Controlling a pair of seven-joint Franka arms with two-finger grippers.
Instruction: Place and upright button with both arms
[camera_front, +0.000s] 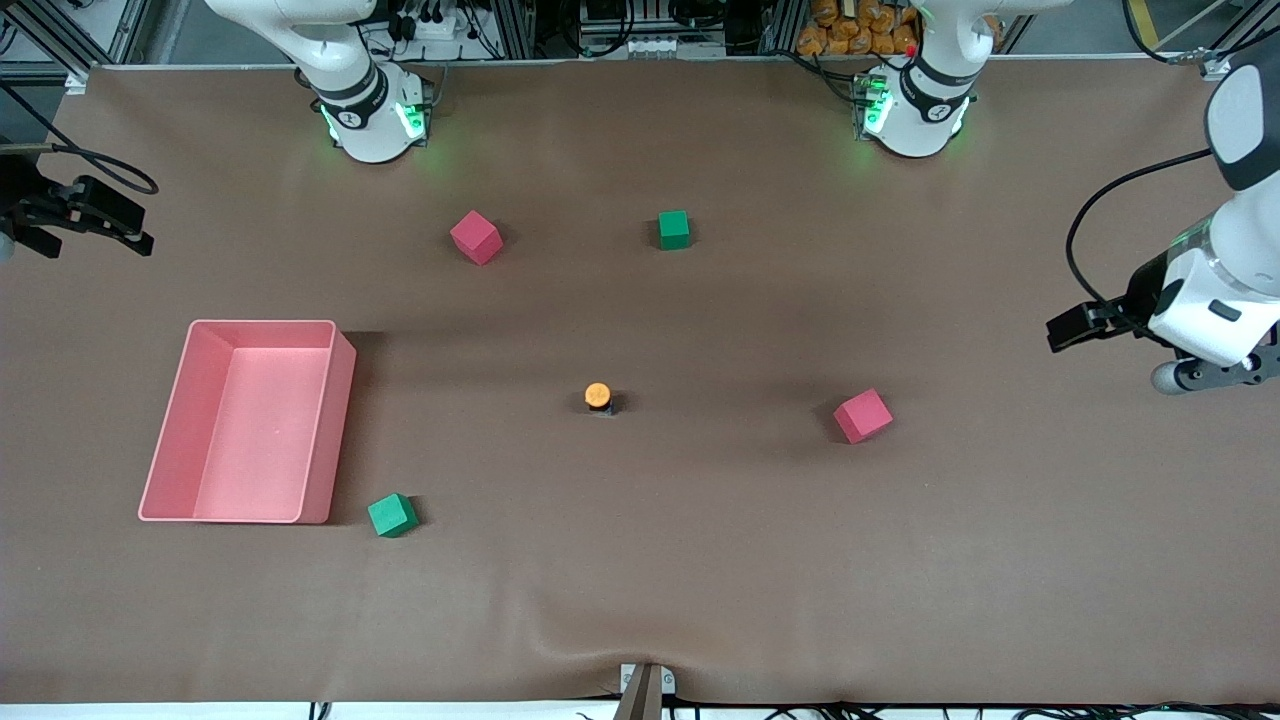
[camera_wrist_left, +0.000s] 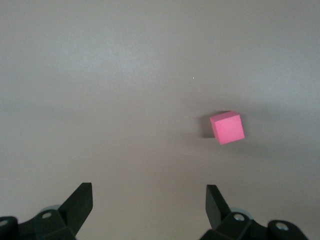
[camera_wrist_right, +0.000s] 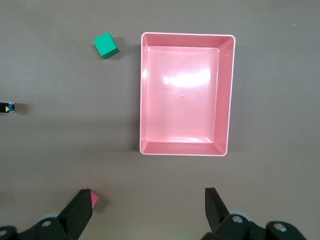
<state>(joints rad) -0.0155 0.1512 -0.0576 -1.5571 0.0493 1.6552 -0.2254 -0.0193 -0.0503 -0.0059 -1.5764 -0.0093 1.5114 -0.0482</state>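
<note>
The button (camera_front: 598, 397) stands on the brown mat near the table's middle, its orange cap facing up on the black body. It also shows tiny at the edge of the right wrist view, button (camera_wrist_right: 7, 107). Neither gripper is near it. My left gripper (camera_wrist_left: 149, 199) hangs open and empty, high over the left arm's end of the table, with a red cube (camera_wrist_left: 227, 127) below it. My right gripper (camera_wrist_right: 149, 201) is open and empty too, high over the right arm's end, looking down on the pink bin (camera_wrist_right: 145, 95).
The pink bin (camera_front: 340, 420) lies toward the right arm's end, with a green cube (camera_front: 392, 515) beside its nearer corner. A red cube (camera_front: 476, 237) and a green cube (camera_front: 674, 229) sit nearer the bases. Another red cube (camera_front: 863, 416) lies toward the left arm's end.
</note>
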